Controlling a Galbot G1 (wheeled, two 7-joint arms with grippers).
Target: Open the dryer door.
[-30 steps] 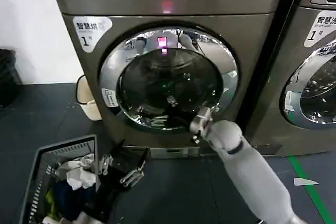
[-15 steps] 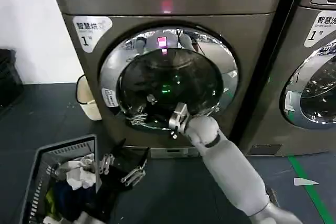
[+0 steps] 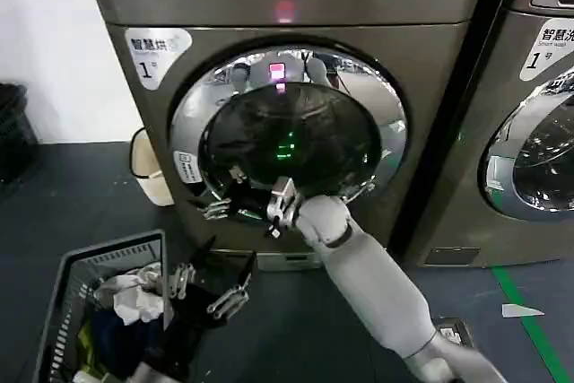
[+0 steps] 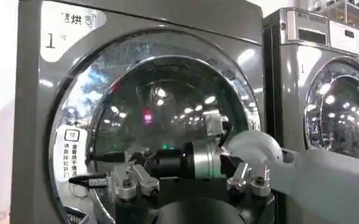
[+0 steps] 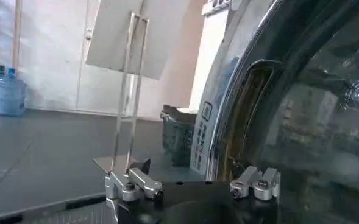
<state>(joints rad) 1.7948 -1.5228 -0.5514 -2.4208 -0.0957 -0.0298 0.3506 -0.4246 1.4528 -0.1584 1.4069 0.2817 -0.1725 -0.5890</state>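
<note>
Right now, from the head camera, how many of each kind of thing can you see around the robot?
Machines with round doors: 2, the dryer door on one and the neighbouring machine.
Laundry baskets: 1, laundry basket, clothes inside.
Grippers: 2, right gripper at the door's lower-left rim, left gripper low by the basket.
Pale bins: 1, bin.
Total: 6.

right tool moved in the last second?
Yes. The right tool has slid toward the robot's left across the dryer door, from the chrome rim's lower right to its lower left.
</note>
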